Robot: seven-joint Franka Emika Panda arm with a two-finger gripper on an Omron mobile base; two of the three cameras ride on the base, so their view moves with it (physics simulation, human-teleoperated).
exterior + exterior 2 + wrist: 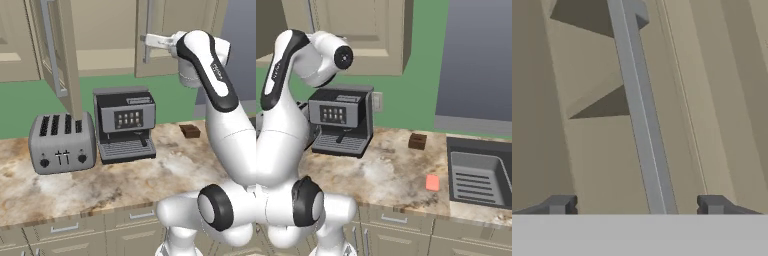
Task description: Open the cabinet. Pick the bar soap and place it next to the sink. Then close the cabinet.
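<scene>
**Q:** Up at the cabinet (165,30), what is the gripper (637,205) doing?

**A:** It sits at the right-hand door, jaws spread wide with the long silver bar handle (639,115) running between the two fingertips (559,205). Neither tip visibly touches the bar. From the left base view the hand (157,41) is above the lower end of that handle.

**Q:** And the other door?

**A:** The left door (62,55) stands swung out toward the near side, its lower edge hanging just above the toaster (61,142).

**Q:** Where is the bar soap?

**A:** The bar soap (432,182) lies flat on the marbled counter (386,175), just left of the sink (478,177) rim and close to the counter's near edge, apart from the basin.

**Q:** What else crowds the counter?

**A:** A coffee machine (125,125) stands right beside the toaster against the far wall. A small dark brown block (417,141) sits farther right, near the wall. Between that block, the machine and the soap, bare counter lies open.

**Q:** Below?

**A:** Drawers (406,225) with short handles line the counter front.
</scene>
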